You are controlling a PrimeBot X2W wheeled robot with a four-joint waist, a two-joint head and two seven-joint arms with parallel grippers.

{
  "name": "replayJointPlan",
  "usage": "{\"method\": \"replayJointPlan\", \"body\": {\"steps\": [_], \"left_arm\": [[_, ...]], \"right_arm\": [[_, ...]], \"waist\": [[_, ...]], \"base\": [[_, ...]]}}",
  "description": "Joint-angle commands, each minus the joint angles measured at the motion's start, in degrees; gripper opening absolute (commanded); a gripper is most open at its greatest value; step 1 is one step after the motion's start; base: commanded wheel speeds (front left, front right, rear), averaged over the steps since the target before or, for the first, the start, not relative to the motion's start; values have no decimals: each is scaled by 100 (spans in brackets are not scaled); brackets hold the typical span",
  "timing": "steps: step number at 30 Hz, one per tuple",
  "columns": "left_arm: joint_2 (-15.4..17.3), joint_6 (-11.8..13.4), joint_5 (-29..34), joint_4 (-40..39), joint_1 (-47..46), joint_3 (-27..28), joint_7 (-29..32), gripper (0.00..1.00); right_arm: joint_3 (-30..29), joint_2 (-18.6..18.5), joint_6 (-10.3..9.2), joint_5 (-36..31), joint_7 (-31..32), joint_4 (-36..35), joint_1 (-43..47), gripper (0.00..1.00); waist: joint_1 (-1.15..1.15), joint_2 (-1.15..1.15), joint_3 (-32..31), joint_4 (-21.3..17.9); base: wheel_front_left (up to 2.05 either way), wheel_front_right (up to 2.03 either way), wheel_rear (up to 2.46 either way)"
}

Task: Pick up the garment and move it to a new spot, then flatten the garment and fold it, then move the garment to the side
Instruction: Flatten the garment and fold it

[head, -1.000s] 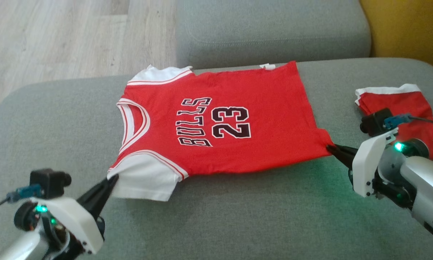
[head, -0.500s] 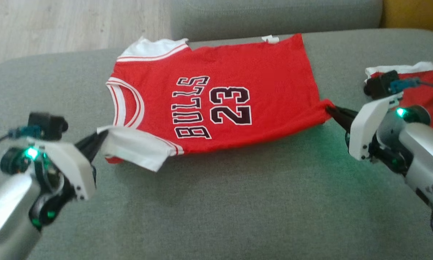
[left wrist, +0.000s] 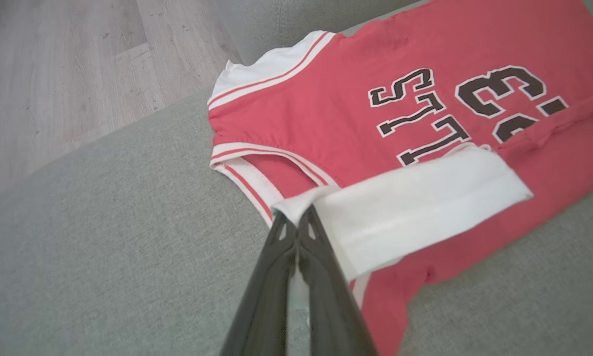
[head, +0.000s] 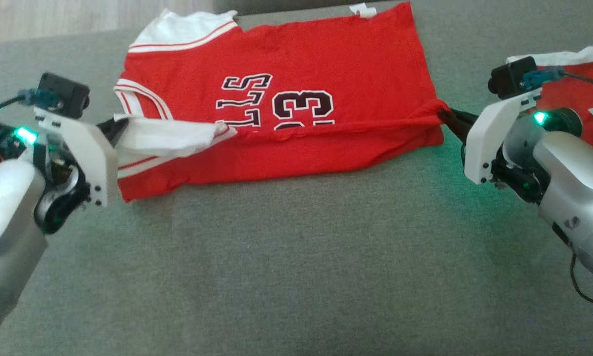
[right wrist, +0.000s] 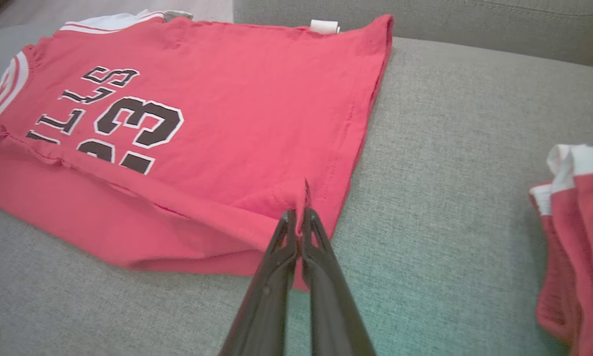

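Hard-to-see stuff first: the near long edge of the red jersey (head: 301, 64) is doubled over onto its own front. That fold hides the lower half of the "23" and the start of the lettering, so only the tail end of the word reads. In the head view the jersey's far edge lies just inside the top of the frame, with the far sleeve (head: 177, 29) and a small white tag (head: 361, 9) near the hem in view. Off to the right, apart from the jersey, there's a second red-and-white garment (right wrist: 573, 237). It's bunched up, half behind the right arm and cut off at the frame edge, so I can't tell what it is. Everything sits on a grey sofa cushion (head: 296, 272), with wood floor (left wrist: 54, 74) past its far left corner. The jersey lies sideways, long axis left to right, neck toward the robot's left and hem toward its right. The left gripper (left wrist: 296, 220) is pinched tight on the near white sleeve (left wrist: 415, 202), which lies across the red front. The right gripper (right wrist: 298, 217) is clamped on the near hem corner, with the fabric puckered at its tips.
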Motion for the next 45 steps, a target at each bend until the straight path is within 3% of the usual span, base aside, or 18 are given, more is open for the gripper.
{"method": "replayJointPlan", "body": {"steps": [1, 6, 7, 8, 9, 10, 16, 20, 22, 25, 28, 31, 34, 39, 45], "left_arm": [[181, -27, 85, 0, -469, 198, -8, 0], [21, -65, 232, 402, -843, -46, -45, 0], [-4, -68, 301, 479, -914, -105, -92, 0], [-29, -69, 400, 566, -991, -151, -192, 0], [-66, -51, 505, 667, -1064, -175, -329, 62], [-121, -6, 585, 774, -1126, -174, -499, 100], [-535, 440, 837, 1268, -1398, 186, -2322, 100], [-845, 587, 738, 1483, -1237, 471, -3556, 100], [-1007, 634, 624, 1488, -1093, 647, -3894, 100], [-1198, 735, 588, 1243, -810, 957, -4054, 100], [-1322, 967, 943, 454, -339, 1495, -4064, 100], [-1534, 1131, 1337, -267, 380, 2002, -4066, 100], [-1800, 1141, 1689, -809, 1106, 2424, -4066, 100], [-2259, 1027, 2066, -1386, 2314, 3087, -4067, 100], [-2693, 919, 2367, -1303, 3075, 3550, -4067, 100]], "right_arm": [[-5, 0, -4, -44, -89, -10, -151, 0], [94, 92, -4, -27, -170, 178, -316, 0], [92, 117, -4, -21, -221, 221, -356, 29], [48, 143, -4, 22, -276, 296, -389, 100], [11, 169, -4, 45, -364, 355, -431, 100], [-53, 195, -4, 85, -471, 432, -469, 100], [-362, 318, -4, 115, -1552, 775, -631, 100], [-602, 396, -4, 81, -2454, 874, -558, 100], [-806, 399, -4, -96, -2626, 949, -555, 100], [-1861, 323, -4, -657, -2649, 662, -553, 100], [-3223, 373, -4, -1627, -2651, 60, -8, 100], [-4424, 687, -4, -2712, -2652, -678, 875, 100], [-5418, 1219, -4, -3543, -2653, -1345, 1784, 100], [-6093, 1973, -4, -4347, -2653, -1940, 2884, 100], [-6234, 2262, -4, -4734, -2653, -2205, 3579, 100]], "waist": [[-1, 0, 102, -42], [-1, 0, 265, -76], [-1, 0, 291, -78], [-1, 0, 319, -79], [-1, 0, 342, -75], [-1, 0, 358, -73], [-1, 0, 321, -55], [-1, 0, 82, -29], [-1, 0, -43, -2], [-1, 0, -216, 36], [-1, 0, -376, 65], [-1, 0, -551, 103], [-1, 0, -739, 122], [-1, 0, -927, 84], [-1, 0, -1003, 86]], "base": [[0, 0, 0], [0, 0, 0], [0, 0, 0], [0, 0, 0], [0, 0, 0], [0, 0, 0], [0, 0, 0], [0, 0, 0], [0, 0, 0], [0, 0, 0], [0, 0, 0], [0, 0, 0], [0, 0, 0], [0, 0, 0], [0, 0, 0]]}}
